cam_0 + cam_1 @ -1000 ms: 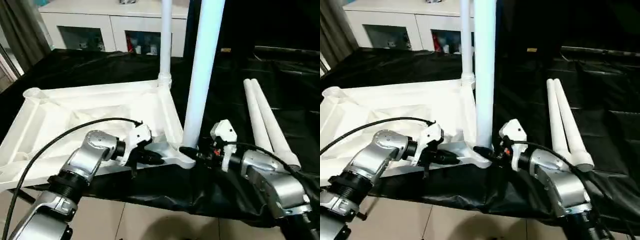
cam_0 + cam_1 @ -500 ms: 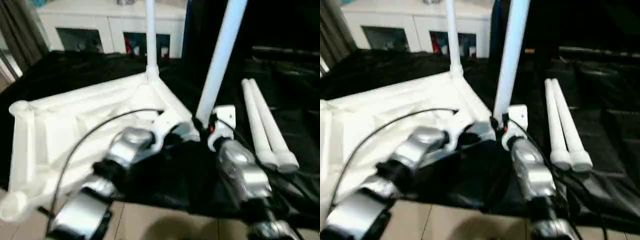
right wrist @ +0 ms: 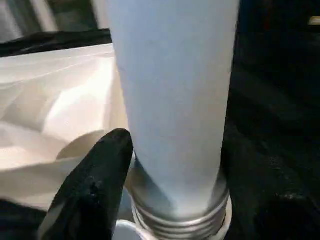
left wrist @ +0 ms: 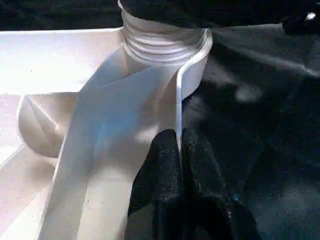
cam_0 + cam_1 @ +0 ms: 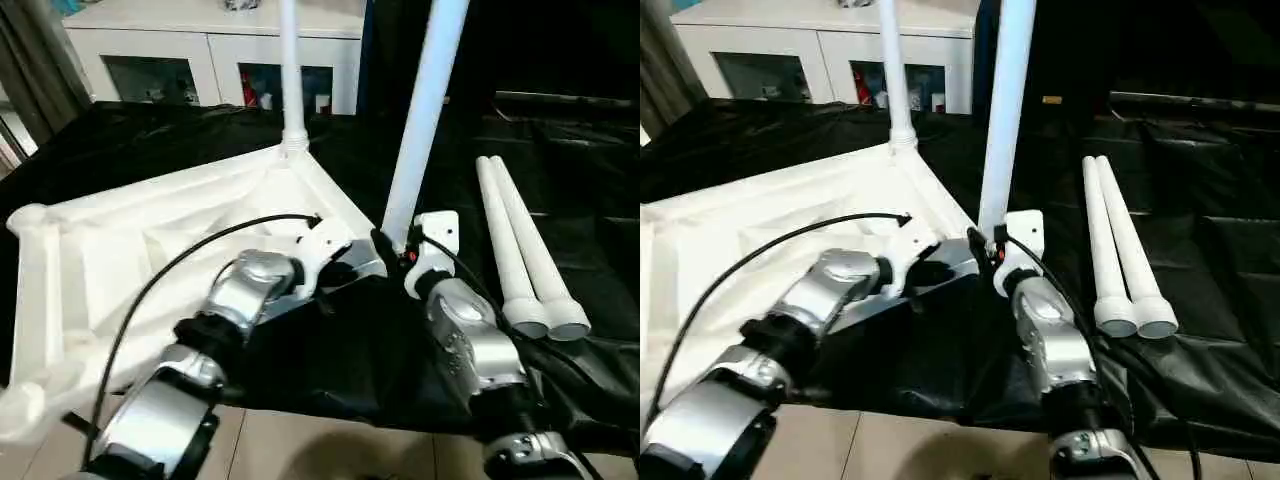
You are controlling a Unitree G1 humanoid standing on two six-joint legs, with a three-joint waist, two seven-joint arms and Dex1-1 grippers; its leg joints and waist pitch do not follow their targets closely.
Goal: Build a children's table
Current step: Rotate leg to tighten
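The children's table top (image 5: 150, 230) lies upside down on black cloth, ribs showing. One white leg (image 5: 291, 70) stands upright in its far corner. A second leg (image 5: 420, 120) rises from the near corner socket (image 4: 160, 45), leaning a little to the right. My left gripper (image 4: 179, 137) is shut on the thin rim of the top, just beside that socket. My right gripper (image 5: 392, 243) is at the base of the second leg, whose threaded end (image 3: 180, 215) sits in the socket. Two loose legs (image 5: 520, 250) lie side by side on the right.
Black cloth (image 5: 560, 150) covers the work surface, hanging over its front edge above a tiled floor (image 5: 330, 450). A white glass-door cabinet (image 5: 200, 50) stands at the back and a curtain (image 5: 30, 60) at the far left. A black cable (image 5: 170, 270) arcs over my left forearm.
The table top has swung round, its near corner moving away from me and its left end nearer. Both arms reached forward with it. The near leg now leans right.
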